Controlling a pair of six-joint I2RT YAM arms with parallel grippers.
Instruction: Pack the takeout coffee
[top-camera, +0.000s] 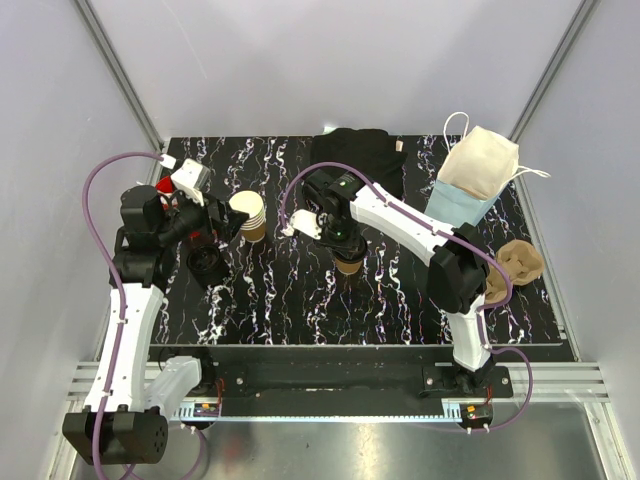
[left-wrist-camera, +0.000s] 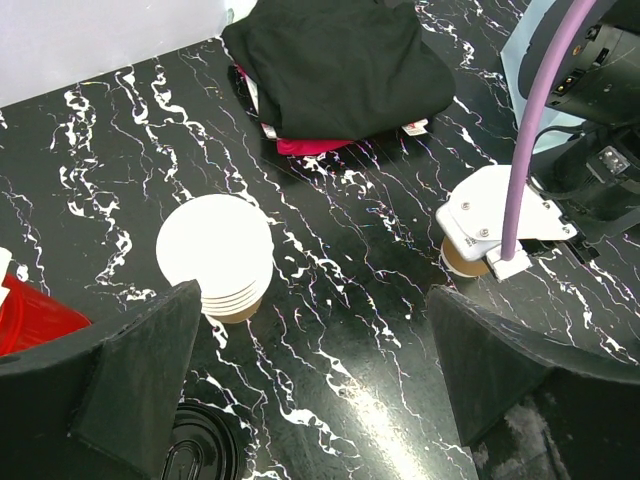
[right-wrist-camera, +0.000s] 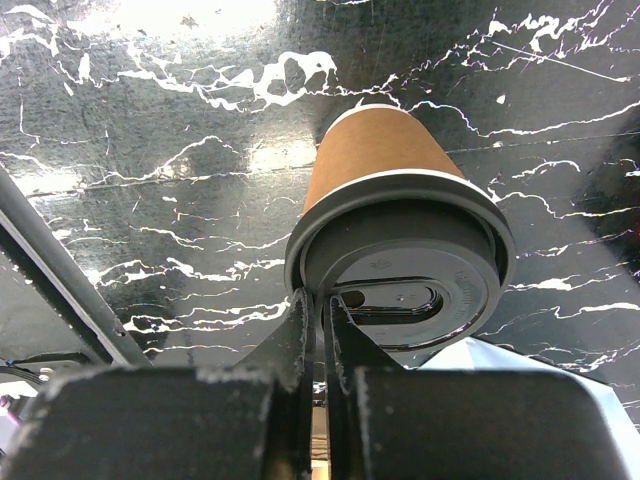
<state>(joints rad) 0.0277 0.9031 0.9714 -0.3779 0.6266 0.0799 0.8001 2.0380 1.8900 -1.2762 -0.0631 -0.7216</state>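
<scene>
The takeout coffee (right-wrist-camera: 385, 160) is a tan paper cup with a round black lid (right-wrist-camera: 420, 250), standing upright mid-table (top-camera: 347, 266). My right gripper (right-wrist-camera: 320, 300) is shut, its two fingertips pinched on the near rim of the lid; from above the gripper (top-camera: 340, 245) covers most of the cup. In the left wrist view only the cup's base (left-wrist-camera: 462, 260) shows under the right arm's white wrist. My left gripper (left-wrist-camera: 315, 370) hangs wide open over bare table at the left (top-camera: 222, 232), holding nothing.
A nested stack of tan cups (top-camera: 248, 215) (left-wrist-camera: 215, 250) and spare black lids (top-camera: 207, 266) (left-wrist-camera: 195, 450) sit by the left gripper. A red cup (left-wrist-camera: 30, 315) is at far left. Black cloth (top-camera: 360, 160) lies at the back, a cream-and-blue bag (top-camera: 475, 175) back right, a brown cup carrier (top-camera: 515, 265) right.
</scene>
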